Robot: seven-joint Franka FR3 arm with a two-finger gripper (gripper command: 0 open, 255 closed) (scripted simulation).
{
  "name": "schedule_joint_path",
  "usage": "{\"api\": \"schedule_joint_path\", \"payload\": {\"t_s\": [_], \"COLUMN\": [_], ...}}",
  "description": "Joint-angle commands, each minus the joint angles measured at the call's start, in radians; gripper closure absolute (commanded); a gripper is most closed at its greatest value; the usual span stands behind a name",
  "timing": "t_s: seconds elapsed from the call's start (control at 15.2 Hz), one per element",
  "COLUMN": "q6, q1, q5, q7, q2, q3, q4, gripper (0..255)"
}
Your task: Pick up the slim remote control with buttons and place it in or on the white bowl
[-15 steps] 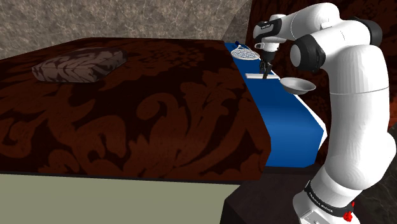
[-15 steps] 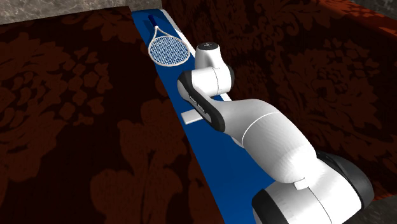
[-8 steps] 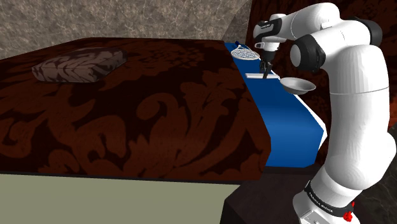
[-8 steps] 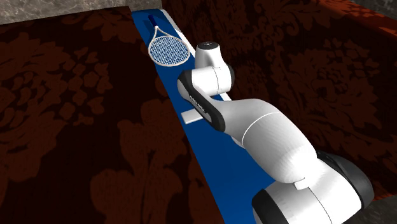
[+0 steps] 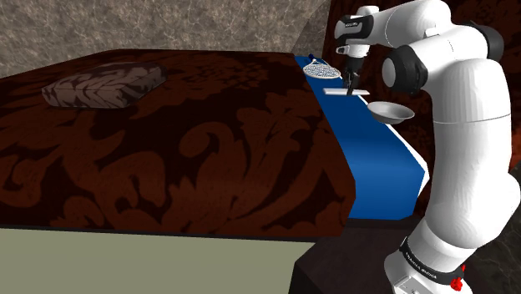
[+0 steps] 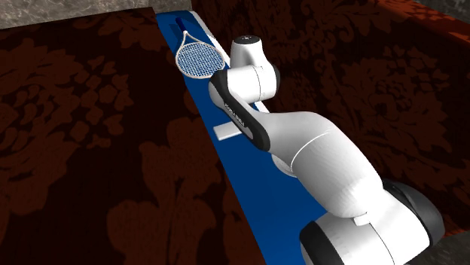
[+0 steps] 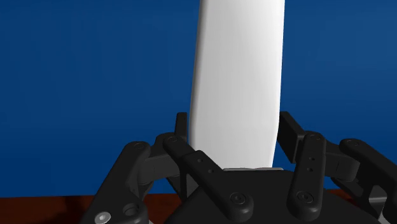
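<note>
Gripper [image 5: 351, 87] clasping white remote [image 7: 236, 83] between its fingers, remote sticking out past the fingertips over blue strip [image 5: 376, 159], bowl [image 5: 392, 112] sitting near.

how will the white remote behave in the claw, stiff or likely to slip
Probably stiff: the remote shows as a flat, straight slab. Its smooth faces may slip, and being clasped near one end by the claw, it could pivot.

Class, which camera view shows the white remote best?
The wrist view: the remote looms large, clasped in the gripper. The shoulder view shows a thin sliver; in the second exterior view the arm covers part of it.
</note>
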Motion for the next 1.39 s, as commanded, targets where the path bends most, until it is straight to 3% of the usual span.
{"api": "schedule_joint_path", "payload": {"t_s": [0.0,0.86,1.06,1.32], "q6": [-0.027,-0.239,-0.146,-0.068], "q1": [-0.007,-0.087,0.011,0.096], "q5": [0.000,0.030,-0.057,-0.181], "q7": [0.002,0.014,-0.002,0.011], "q2": [0.001,0.058,-0.109,-0.309], "q3": [-0.001,0.008,-0.034,-0.067], "q4": [0.030,0.304,0.054,-0.185], "gripper": [255,255,255,255]}}
